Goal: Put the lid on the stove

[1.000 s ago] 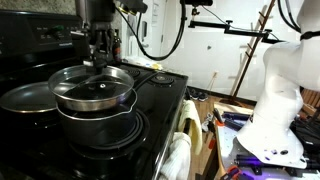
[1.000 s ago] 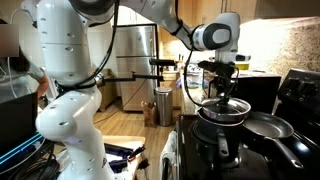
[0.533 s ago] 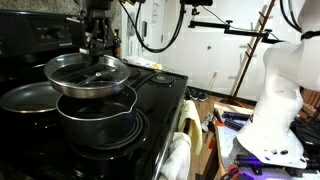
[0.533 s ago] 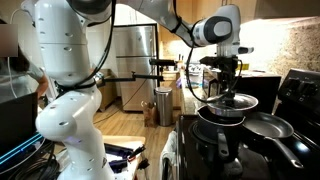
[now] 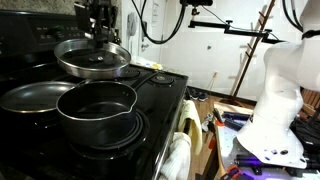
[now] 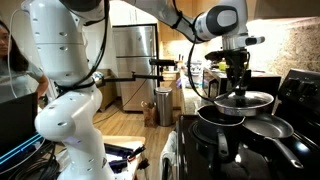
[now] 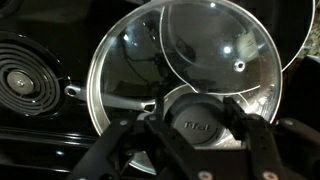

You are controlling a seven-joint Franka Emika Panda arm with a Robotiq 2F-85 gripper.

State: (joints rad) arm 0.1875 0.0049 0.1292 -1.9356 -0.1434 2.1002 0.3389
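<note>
The clear glass lid with a silver rim hangs in the air above the black stove, behind the deep dark pot. My gripper is shut on the lid's dark centre knob. In an exterior view the lid is above and beyond the pot on the stove. In the wrist view the lid fills the frame over the glossy cooktop, with my gripper clamped on the knob.
A shallow grey frying pan sits beside the pot; it shows too in an exterior view. A coil burner lies to one side. The raised control panel stands behind. A cloth hangs at the stove's front.
My gripper has lifted the lid off the pot and carried it up and toward the back of the stove. The pot now stands uncovered.
</note>
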